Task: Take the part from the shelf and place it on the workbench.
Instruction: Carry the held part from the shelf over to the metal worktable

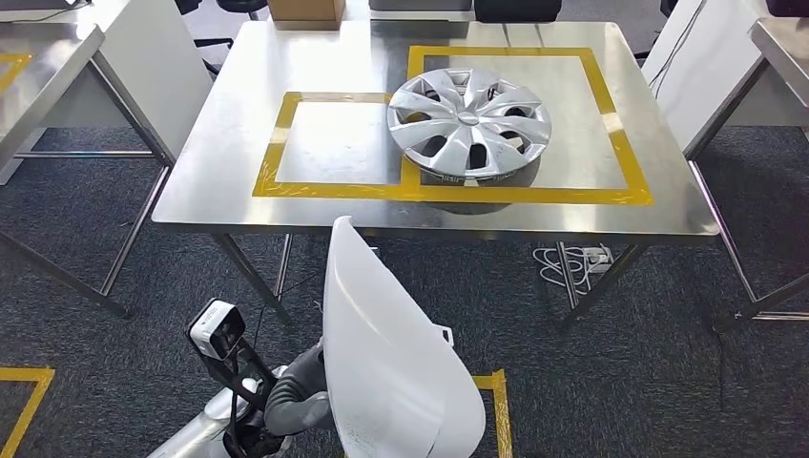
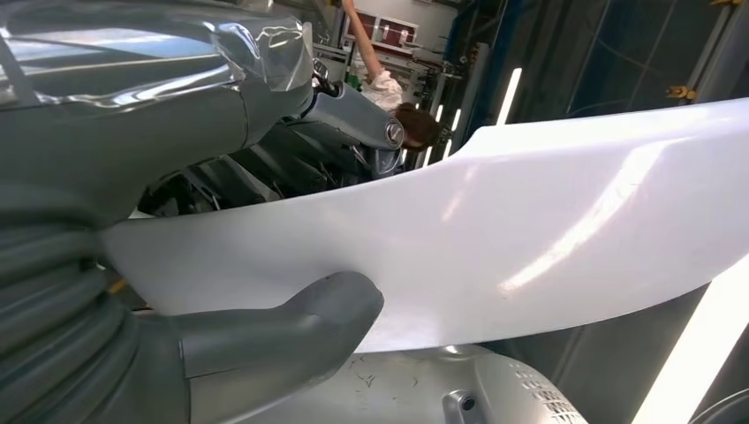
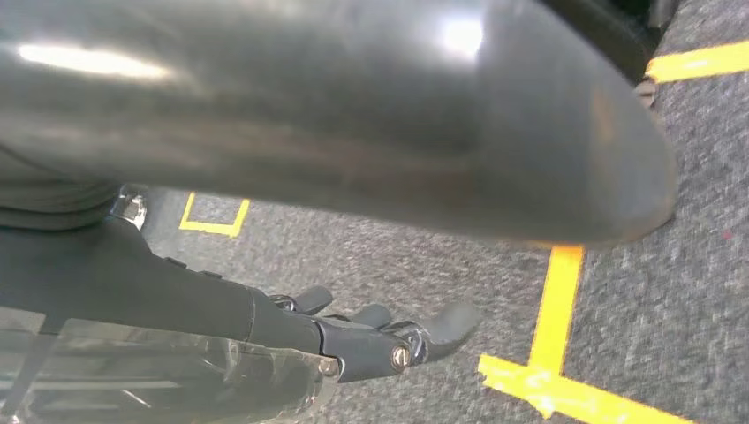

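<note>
Low in the head view, the left hand [image 1: 298, 401] grasps the white curved part [image 1: 391, 363] by its edge; the left wrist view shows the thumb [image 2: 291, 322] pressed against the part's [image 2: 530, 238] glossy surface, fingers hidden behind it; the part stands upright above the grey carpet [image 1: 620, 353], near the steel worktop [image 1: 219, 181] but not on it; further right, a silver hubcap [image 1: 469, 122] lies on the worktop across the yellow tape squares [image 1: 329, 189]; the right hand [image 3: 371, 340] hangs over the carpet beside a yellow floor line [image 3: 556, 327], fingers [image 3: 446, 322] loosely extended, holding nothing.
</note>
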{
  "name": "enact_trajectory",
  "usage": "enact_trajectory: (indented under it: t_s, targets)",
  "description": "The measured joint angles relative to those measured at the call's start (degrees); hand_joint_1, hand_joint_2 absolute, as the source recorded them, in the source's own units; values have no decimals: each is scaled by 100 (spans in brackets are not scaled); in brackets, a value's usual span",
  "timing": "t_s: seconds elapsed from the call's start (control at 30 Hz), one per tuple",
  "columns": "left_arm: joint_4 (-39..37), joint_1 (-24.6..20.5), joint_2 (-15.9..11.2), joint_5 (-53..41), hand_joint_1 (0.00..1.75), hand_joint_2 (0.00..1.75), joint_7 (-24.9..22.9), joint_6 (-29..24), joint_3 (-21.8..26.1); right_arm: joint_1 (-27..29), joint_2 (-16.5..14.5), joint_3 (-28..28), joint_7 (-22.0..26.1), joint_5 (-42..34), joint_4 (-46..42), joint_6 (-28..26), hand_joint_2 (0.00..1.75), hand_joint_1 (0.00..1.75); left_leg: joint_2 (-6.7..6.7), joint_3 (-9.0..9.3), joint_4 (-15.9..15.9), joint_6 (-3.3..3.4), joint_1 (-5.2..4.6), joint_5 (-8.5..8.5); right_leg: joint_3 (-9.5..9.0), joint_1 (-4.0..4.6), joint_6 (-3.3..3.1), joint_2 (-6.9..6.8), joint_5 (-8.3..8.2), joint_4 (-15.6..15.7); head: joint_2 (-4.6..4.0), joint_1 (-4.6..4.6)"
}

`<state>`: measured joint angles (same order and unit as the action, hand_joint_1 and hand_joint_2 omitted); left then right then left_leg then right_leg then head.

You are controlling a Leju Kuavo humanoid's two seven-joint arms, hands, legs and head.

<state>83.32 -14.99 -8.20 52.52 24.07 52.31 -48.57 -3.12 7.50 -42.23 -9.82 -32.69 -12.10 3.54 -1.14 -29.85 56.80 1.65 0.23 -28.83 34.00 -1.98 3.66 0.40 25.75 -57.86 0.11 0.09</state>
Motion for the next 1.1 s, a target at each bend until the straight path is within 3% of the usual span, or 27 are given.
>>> enact_trajectory:
  t_s: [0.07, 0.1, 0.17, 0.2, 0.23, 0.27, 0.33, 0.4, 0.5, 0.57, 0.6, 0.67, 0.73, 0.77, 0.8, 0.83, 0.87, 0.9, 0.93, 1.0, 1.07, 1.1]
  targets:
    - [5, -19, 3, 0, 175, 175, 18, 1, 5, 3, -5, 0, 1, 8, -2, -12, 0, 0, 24, -75, 196, -53, 19, -145, -41, -26, -71, 5, 41, 4, 0, -13]
    - [7, -26, 4, -1, 175, 175, 30, 2, 8, -2, -10, 0, 1, 10, -3, -23, 0, 0, 36, -191, 447, -81, 28, -270, -73, -35, -114, 5, 64, 9, 0, -18]
    - [3, -29, 2, -3, 175, 175, 49, 3, 7, -3, -13, 0, 0, 8, -3, -51, 0, 0, 49, -608, 1244, -123, 39, -554, -125, -17, -195, 2, 108, 11, 0, -22]
    - [1, -27, 1, -4, 175, 175, 55, 3, 5, -1, -16, 0, -1, 8, -2, -61, 0, 0, 50, -826, 1598, -129, 42, -620, -150, -5, -222, 1, 128, 10, 0, -23]
    - [-1, -26, -1, -4, 175, 175, 57, 3, 3, -1, -17, 0, -1, 8, -2, -66, 0, 0, 51, -976, 1787, -119, 42, -583, -181, 10, -243, 1, 149, 10, 0, -23]
    - [-1, -28, 0, -4, 175, 175, 59, 3, 3, -5, -18, 0, -1, 8, -2, -66, 0, 0, 52, -1016, 1735, -93, 39, -420, -220, 26, -257, 6, 174, 11, 0, -24]
    - [-1, -44, 6, -4, 175, 175, 61, 3, 5, -19, -21, 0, -1, 8, -3, -62, 0, 0, 58, -807, 1067, 23, 12, 108, -318, 54, -270, 18, 231, 22, 0, -24]
    - [0, -75, 13, -4, 175, 175, 63, 4, 8, -42, -37, 0, -1, 8, -4, -54, 0, 0, 89, -546, 443, 164, -41, 367, -387, 83, -250, 23, 276, 48, 0, -19]
    - [2, -115, 28, -3, 175, 175, 68, 5, 13, -62, -43, 0, -2, 8, -4, -40, 0, 0, 108, -357, 89, 286, -96, 262, -414, 90, -140, -9, 229, 39, 0, -28]
    - [1, -124, 47, 3, 175, 175, 83, 9, 11, -72, -45, -1, -7, 8, -5, -31, 0, 0, 101, -195, -51, 314, -77, 260, -379, 93, -105, -35, 250, -127, 0, -23]
    - [-1, -140, 60, 7, 175, 175, 94, 11, 8, -88, -43, -2, -9, 8, -5, -27, 0, 0, 97, -112, -91, 323, -62, 262, -277, 91, -121, -39, 335, -328, 0, -15]
    - [-5, -168, 81, 12, 175, 175, 110, 14, -1, -115, -37, -2, -10, 7, -5, -19, 0, 0, 97, -44, -115, 330, -61, 233, 143, 85, -148, -39, 572, -1011, 0, -6]
    - [-11, -171, 89, 13, 175, 175, 117, 14, -16, -105, -24, -2, -15, 1, -4, -18, 0, 0, 78, 8, -112, 317, -67, 170, 576, 71, -106, -39, 662, -1529, 0, -4]
    - [-14, -170, 89, 13, 175, 175, 121, 14, -26, -90, -15, -2, -18, -3, -3, -17, 0, 0, 64, 54, -109, 300, -64, 127, 662, 60, -48, -40, 564, -1503, 0, -3]
    - [-15, -170, 90, 13, 175, 175, 126, 14, -36, -76, -7, -2, -20, -6, -2, -17, 0, 0, 53, 117, -104, 276, -55, 75, 637, 44, 30, -42, 365, -1253, 0, -3]
    - [-16, -171, 91, 13, 175, 175, 131, 14, -46, -66, 2, -2, -21, -8, -1, -17, 0, 0, 47, 187, -95, 246, -44, 13, 532, 23, 113, -45, 100, -848, 0, -3]
    - [-19, -173, 91, 13, 175, 175, 137, 13, -55, -62, 7, -2, -20, -11, -1, -17, 0, 0, 47, 255, -77, 208, -41, -57, 424, 14, 157, -51, -98, -473, 0, 1]
    - [-24, -178, 91, 13, 175, 175, 141, 13, -63, -65, 8, -2, -19, -15, 0, -17, 0, 0, 52, 288, -59, 169, -43, -121, 326, 18, 126, -56, -204, -200, 0, 2]
    - [-29, -185, 92, 14, 175, 175, 145, 12, -72, -67, 8, -1, -15, -20, 1, -17, 0, 0, 59, 302, -47, 131, -52, -178, 276, 29, 54, -54, -243, -58, 0, -3]
    - [-37, -201, 95, 19, 175, 175, 156, 10, -89, -66, 4, 0, -7, -30, 2, -17, 0, 0, 66, 311, -37, 75, -58, -247, 236, 50, -139, -43, -173, -37, 0, -16]
    - [-36, -228, 95, 25, 175, 175, 164, 10, -108, -54, -4, 1, 5, -37, 3, -16, 0, 0, 74, 260, 118, 29, -37, -274, 172, 25, -228, -24, -135, -29, 0, -26]
    - [-36, -247, 95, 27, 175, 175, 167, 10, -116, -55, -7, 2, 12, -39, 3, -15, 0, 0, 78, 121, 352, 0, -24, -294, 124, 13, -265, -15, -106, -24, 0, -28]
